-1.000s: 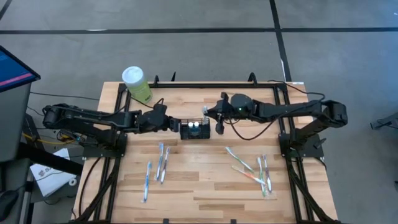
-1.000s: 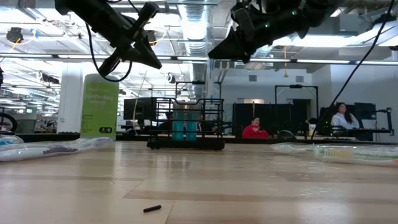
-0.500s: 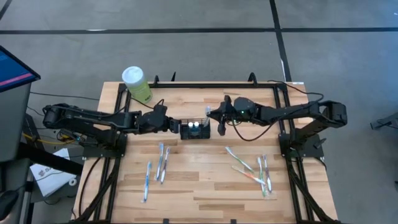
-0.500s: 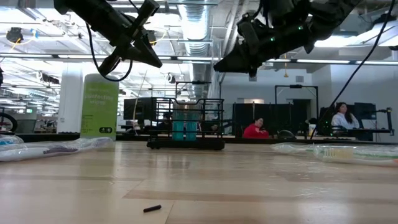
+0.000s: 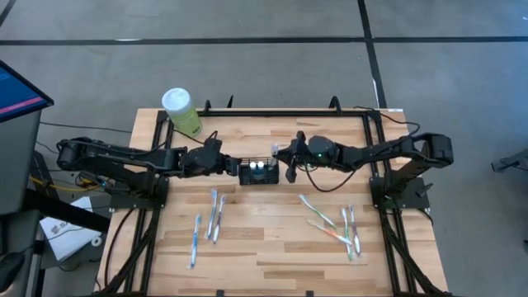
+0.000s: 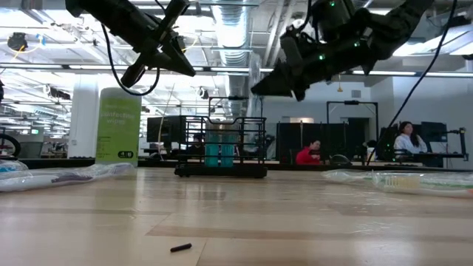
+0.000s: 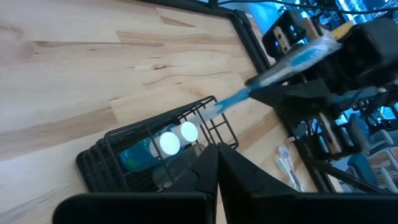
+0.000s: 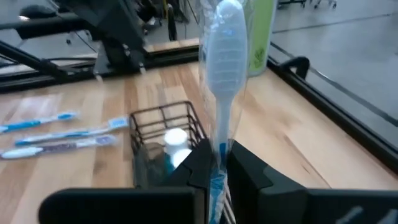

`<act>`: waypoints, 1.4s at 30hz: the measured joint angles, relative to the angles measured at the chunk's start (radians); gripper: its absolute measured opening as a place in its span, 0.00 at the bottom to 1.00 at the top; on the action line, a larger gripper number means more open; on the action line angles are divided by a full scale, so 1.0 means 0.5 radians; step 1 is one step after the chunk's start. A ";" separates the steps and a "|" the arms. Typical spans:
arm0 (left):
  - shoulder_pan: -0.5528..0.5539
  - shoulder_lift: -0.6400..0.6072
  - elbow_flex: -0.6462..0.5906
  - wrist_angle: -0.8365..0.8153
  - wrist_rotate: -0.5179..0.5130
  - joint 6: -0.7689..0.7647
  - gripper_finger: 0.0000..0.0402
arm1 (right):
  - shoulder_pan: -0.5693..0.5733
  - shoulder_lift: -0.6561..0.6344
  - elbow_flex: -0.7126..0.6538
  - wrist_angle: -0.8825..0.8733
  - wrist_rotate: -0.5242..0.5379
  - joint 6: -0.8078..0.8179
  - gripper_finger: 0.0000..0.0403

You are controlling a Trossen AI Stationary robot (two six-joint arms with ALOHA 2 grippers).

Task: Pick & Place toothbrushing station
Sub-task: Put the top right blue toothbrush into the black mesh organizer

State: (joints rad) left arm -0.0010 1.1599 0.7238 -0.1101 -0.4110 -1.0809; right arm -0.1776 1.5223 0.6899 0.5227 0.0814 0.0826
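The toothbrushing station stands mid-worktop between both grippers. The right gripper, just beside it, pinches a wrapped toothbrush. The left gripper hovers with jaws pressed together.

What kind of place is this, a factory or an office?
Most likely a robotics lab or workshop inside a large open industrial hall. Two robot arms are mounted at a wooden table, the low view shows exposed ceiling ducts, and people sit at desks with monitors in the background.
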 joint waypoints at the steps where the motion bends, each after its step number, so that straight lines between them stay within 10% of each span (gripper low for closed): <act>1: 0.000 0.000 0.000 0.000 0.000 0.000 0.00 | -0.006 0.002 0.000 -0.020 0.001 0.000 0.07; 42: 0.001 0.001 0.000 0.049 0.000 0.003 0.00 | -0.004 0.138 0.002 -0.112 -0.002 0.047 0.13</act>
State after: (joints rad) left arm -0.0006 1.1602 0.7238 -0.0856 -0.4110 -1.0794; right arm -0.1795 1.5913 0.6910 0.4667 0.0807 0.1062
